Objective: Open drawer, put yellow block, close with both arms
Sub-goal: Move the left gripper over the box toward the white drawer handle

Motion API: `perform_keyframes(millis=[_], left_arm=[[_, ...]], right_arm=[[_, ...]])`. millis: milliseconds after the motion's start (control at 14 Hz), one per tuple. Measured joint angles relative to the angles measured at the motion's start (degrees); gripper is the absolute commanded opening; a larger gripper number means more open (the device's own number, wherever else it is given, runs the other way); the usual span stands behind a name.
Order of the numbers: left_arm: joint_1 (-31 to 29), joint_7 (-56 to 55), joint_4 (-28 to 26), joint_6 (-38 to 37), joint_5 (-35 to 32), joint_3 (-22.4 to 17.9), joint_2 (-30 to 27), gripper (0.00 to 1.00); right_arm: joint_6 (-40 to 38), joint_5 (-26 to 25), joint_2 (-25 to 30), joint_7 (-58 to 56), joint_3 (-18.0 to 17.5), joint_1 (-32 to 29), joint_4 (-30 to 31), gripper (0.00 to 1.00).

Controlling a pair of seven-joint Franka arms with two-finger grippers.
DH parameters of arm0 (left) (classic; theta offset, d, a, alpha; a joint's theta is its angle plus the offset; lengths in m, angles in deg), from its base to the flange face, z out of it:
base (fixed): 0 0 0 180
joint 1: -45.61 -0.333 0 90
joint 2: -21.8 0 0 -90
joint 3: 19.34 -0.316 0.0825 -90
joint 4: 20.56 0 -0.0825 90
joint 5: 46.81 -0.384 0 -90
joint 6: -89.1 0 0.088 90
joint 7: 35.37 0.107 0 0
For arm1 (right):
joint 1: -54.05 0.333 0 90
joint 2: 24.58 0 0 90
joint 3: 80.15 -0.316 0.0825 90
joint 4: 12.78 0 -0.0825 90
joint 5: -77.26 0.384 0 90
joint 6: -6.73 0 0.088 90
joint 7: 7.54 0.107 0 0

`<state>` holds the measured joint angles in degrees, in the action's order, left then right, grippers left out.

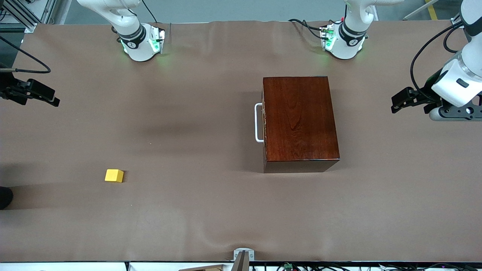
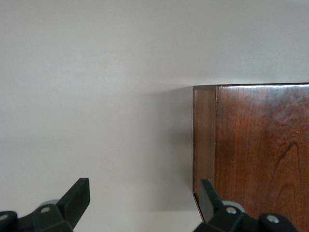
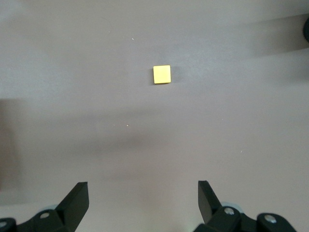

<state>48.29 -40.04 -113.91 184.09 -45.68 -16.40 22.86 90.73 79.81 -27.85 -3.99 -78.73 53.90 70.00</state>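
Drawer (image 1: 263, 122) is fully shut in the dark wooden box (image 1: 299, 118), white handle (image 1: 258, 122) facing the right arm's end of the desk (image 1: 211, 210). Yellow block (image 1: 114, 175) sits on the desk, well apart from the box, nearer the front cam & toward the right arm's end. Left tool (image 1: 402, 101) is up over the desk's left-arm end, fingers released, empty. Right tool (image 1: 35, 96) is over the right-arm end, also released, w/ nothing in it.

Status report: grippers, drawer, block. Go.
Left gripper open, beside wooden box. Right gripper open, high over bare desk. Drawer shut. Nothing in the way.
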Motion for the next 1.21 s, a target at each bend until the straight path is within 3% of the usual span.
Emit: perform_keyframes(millis=[356,712,997,1211], left_arm=[[0.3,-2.5,0.0,-0.3,0.0,0.4,0.0,1.00],[0.6,-3.3,0.1,-0.7,0.1,4.3,0.0,1.00],[1.3,-12.9,2.3,-0.6,0.3,12.1,0.3,1.00],[6.0,-20.7,5.5,-0.6,0.3,18.2,3.2,1.00]], right_arm=[[0.0,0.0,0.0,0.0,0.0,0.0,0.0,1.00],[0.1,0.0,0.0,0.0,0.0,0.0,0.0,1.00],[2.0,0.0,-0.8,0.1,0.4,-0.1,0.1,1.00],[2.9,0.0,-3.1,0.2,1.0,-1.1,0.3,1.00]])
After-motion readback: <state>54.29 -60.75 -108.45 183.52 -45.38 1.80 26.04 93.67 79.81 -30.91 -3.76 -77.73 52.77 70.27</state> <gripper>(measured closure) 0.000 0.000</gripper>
